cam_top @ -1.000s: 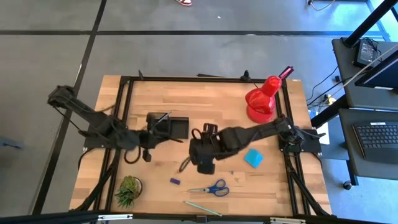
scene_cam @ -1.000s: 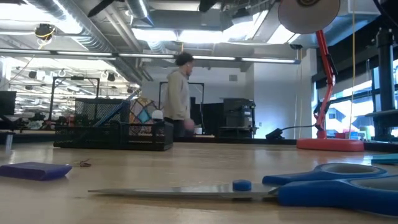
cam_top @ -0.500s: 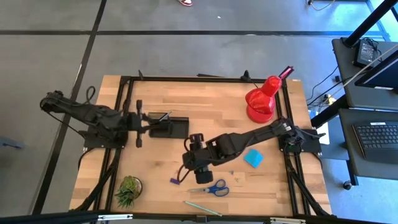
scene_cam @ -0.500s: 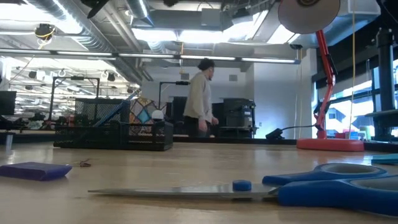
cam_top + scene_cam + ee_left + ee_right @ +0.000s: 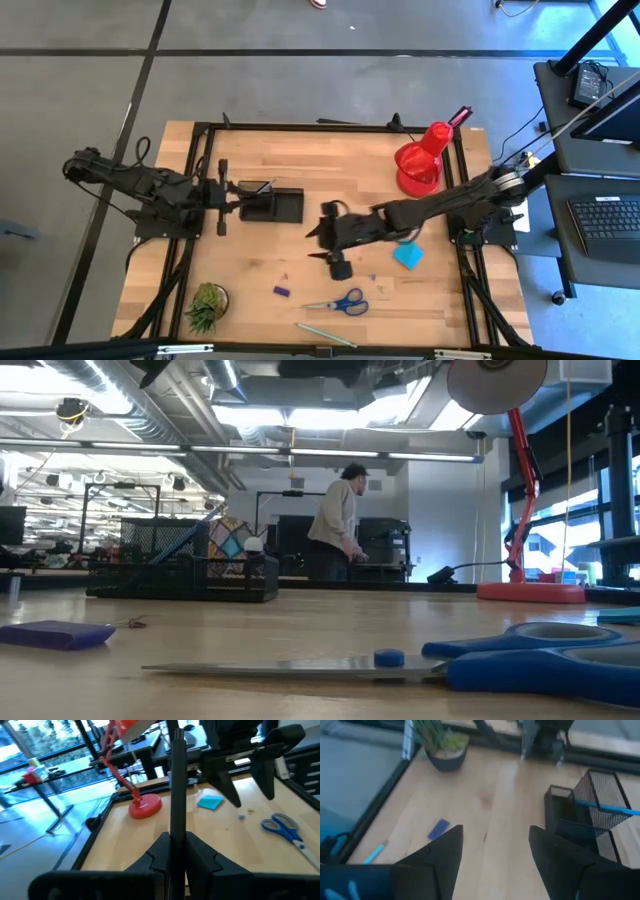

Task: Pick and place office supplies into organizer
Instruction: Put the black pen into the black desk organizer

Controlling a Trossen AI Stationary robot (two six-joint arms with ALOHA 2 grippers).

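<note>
**Left fingers clamp a dark pen beside the organizer; right fingers hang open over mid-desk**

The left gripper (image 5: 232,194) sits at the left end of the organizer (image 5: 272,204), a black wire-mesh tray with a taller cup section at that end and a low compartment beside it. In the left wrist view its fingers (image 5: 200,855) are pressed together on a thin dark pen (image 5: 177,795) that stands up between them. A pale blue pencil (image 5: 607,807) already leans across the mesh cup.

The right gripper (image 5: 335,262) hovers over the middle of the wooden desk (image 5: 330,160), to the right of the organizer and apart from it. Its two dark fingers (image 5: 442,855) are spread wide with nothing between them.

The other supplies lie loose toward the near edge of the desk. The blue-handled scissors (image 5: 340,303) lie flat, blades pointing left. A tiny purple block (image 5: 282,291) lies just left of them, and a thin pale pencil (image 5: 325,335) lies at the desk's front edge. The cyan sticky-note pad (image 5: 407,254) is a small square, right of the right gripper.

A red desk lamp (image 5: 425,160) stands at the far right corner, a small green potted plant (image 5: 206,303) at the near left.
</note>
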